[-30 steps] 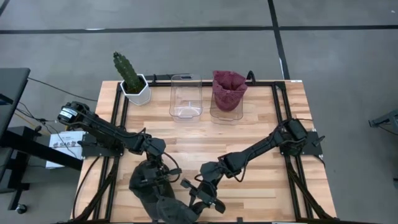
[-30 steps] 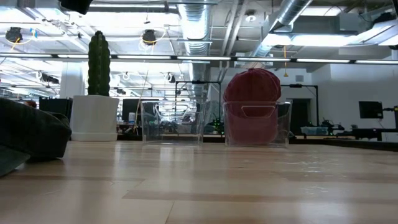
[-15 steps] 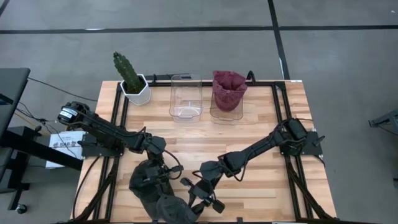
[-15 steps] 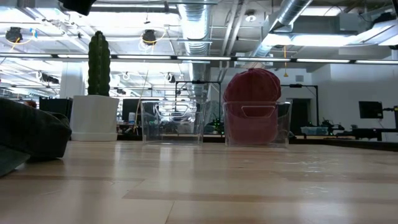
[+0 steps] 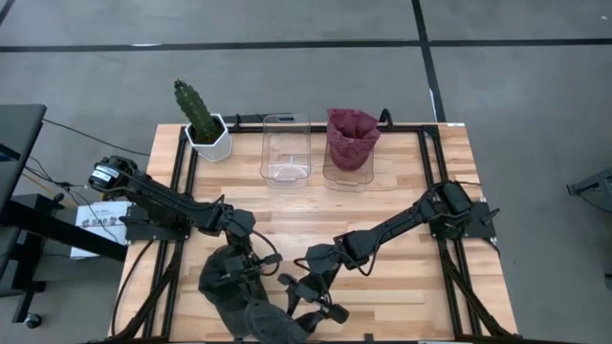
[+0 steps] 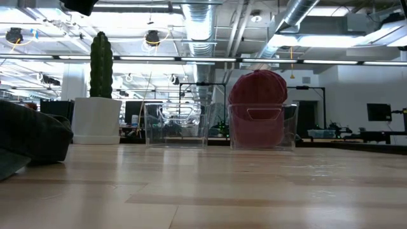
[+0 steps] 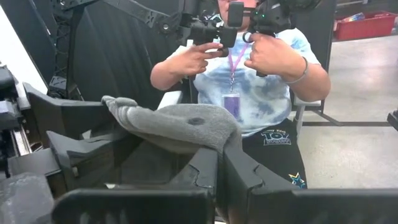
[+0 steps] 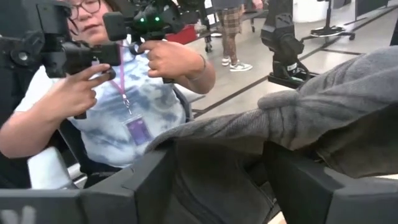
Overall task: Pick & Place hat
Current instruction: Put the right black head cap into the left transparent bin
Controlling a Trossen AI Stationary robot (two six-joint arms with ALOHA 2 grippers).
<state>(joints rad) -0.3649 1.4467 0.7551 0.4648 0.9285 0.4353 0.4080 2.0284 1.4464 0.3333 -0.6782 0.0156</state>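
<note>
High view: overhead, straight down, far enough for whole table (image 5: 402, 201).
Low view: tabletop height, level across boards toward room; shares cactus pot (image 6: 96, 119), 2 clear bins and grey hat (image 6: 32, 140) with high view.
Both wrist views: very near hat, facing off table's front edge; share seated person (image 7: 249, 81).

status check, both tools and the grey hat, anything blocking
Left tool shut on grey hat at near table edge. Right tool open, fingers straddling a hat fold. Empty clear bin unobstructed; other bin holds red hat.
</note>
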